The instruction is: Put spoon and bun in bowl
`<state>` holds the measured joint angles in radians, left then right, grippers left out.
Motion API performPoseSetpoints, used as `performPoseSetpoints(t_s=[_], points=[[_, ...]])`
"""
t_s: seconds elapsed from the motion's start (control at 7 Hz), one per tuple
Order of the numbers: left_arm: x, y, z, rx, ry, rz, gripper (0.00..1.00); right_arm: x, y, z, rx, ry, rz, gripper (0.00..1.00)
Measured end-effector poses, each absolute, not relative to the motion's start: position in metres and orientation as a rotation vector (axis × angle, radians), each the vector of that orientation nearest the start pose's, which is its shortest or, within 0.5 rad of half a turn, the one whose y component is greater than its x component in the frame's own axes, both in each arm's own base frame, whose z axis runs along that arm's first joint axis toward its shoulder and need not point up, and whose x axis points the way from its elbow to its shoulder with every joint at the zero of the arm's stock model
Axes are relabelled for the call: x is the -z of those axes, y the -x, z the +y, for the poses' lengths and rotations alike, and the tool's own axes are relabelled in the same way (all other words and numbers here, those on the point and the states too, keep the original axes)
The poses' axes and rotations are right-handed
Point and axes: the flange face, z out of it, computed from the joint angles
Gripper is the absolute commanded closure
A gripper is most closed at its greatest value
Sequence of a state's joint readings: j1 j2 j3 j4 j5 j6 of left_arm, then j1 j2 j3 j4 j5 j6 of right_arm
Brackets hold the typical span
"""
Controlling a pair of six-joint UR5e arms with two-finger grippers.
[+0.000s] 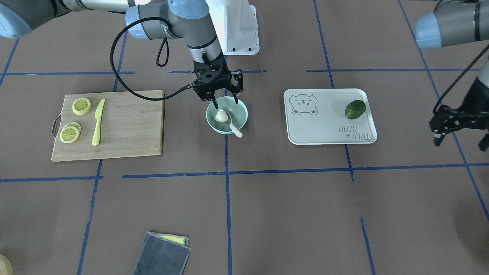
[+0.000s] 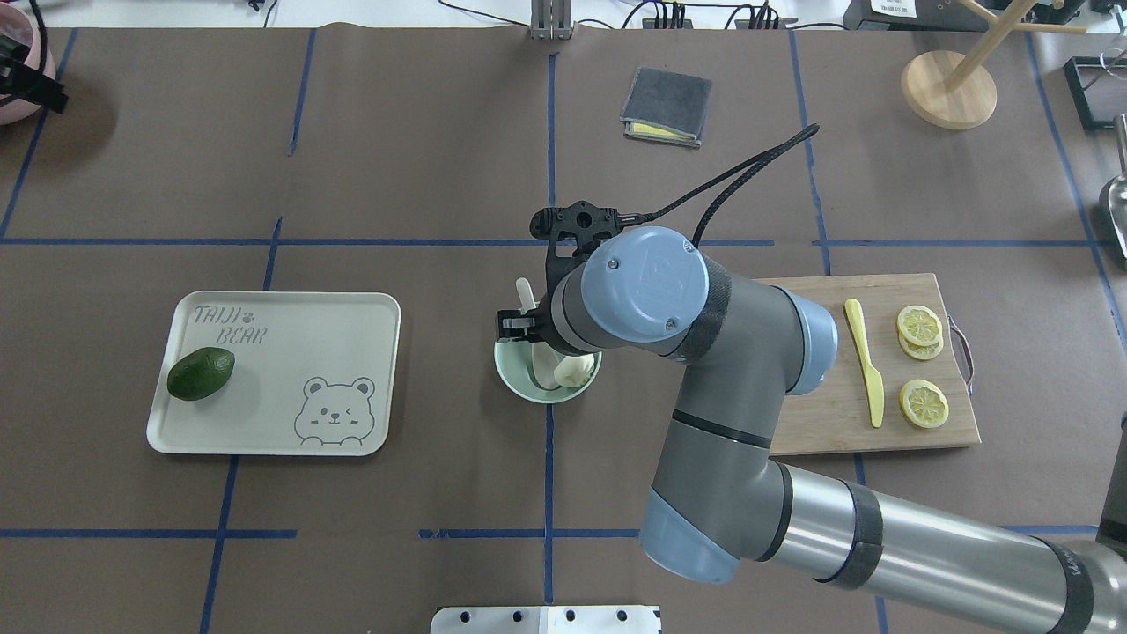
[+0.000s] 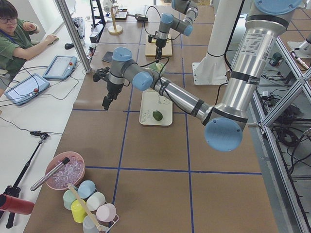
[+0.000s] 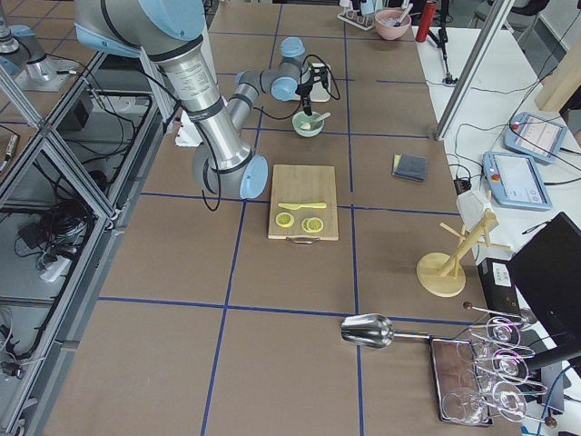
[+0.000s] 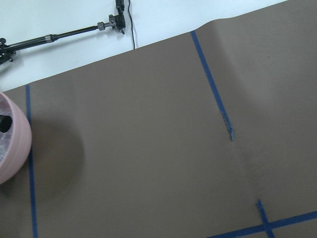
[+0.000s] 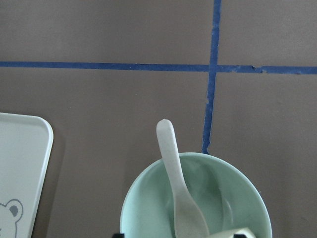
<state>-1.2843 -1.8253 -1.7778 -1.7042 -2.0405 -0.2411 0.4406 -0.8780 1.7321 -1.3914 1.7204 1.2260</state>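
Observation:
The mint-green bowl (image 1: 243, 114) stands at the table's middle. The white bun (image 1: 220, 115) lies inside it. The off-white spoon (image 1: 233, 126) also lies in it, scoop inside and handle sticking out over the rim. My right gripper (image 1: 225, 102) hangs just above the bowl's robot-side rim, open and empty. The right wrist view shows the bowl (image 6: 148, 186), the spoon (image 6: 174, 173) and an edge of the bun (image 6: 237, 233). In the overhead view my right arm covers part of the bowl (image 2: 519, 379). My left gripper (image 1: 460, 142) is open and empty, far off at the table's end.
A wooden cutting board (image 1: 130, 130) holds lemon slices (image 1: 81, 105) and a yellow knife (image 1: 98, 122). A white bear-print tray (image 1: 324, 126) holds a dark green fruit (image 1: 355, 109). A grey cloth (image 1: 162, 256) lies on the operators' side. A pink bowl (image 5: 10, 144) is near my left gripper.

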Motion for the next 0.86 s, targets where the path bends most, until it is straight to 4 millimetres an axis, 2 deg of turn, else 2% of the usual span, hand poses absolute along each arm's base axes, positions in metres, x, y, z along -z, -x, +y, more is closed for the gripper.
performPoseSetpoints(t_s=[0.29, 0.43, 0.57, 0.71, 0.86], points=[[-0.484, -0.007, -0.589, -0.251, -0.413, 0.530, 0.00, -0.156, 0.548, -0.390, -0.012, -0.270, -1.010, 0.00], [-0.516, 0.028, -0.586, -0.267, -0.388, 0.507, 0.00, -0.156, 0.538, -0.393, -0.017, -0.266, -1.006, 0.00], [-0.550, 0.055, -0.582, -0.266, -0.347, 0.525, 0.00, -0.159, 0.516, -0.400, -0.026, -0.249, -0.983, 0.00], [-0.583, 0.066, -0.574, -0.253, -0.296, 0.585, 0.00, -0.169, 0.484, -0.412, -0.029, -0.225, -0.950, 0.00], [-0.609, 0.068, -0.560, -0.236, -0.251, 0.657, 0.00, -0.187, 0.446, -0.428, -0.013, -0.217, -0.924, 0.00]])
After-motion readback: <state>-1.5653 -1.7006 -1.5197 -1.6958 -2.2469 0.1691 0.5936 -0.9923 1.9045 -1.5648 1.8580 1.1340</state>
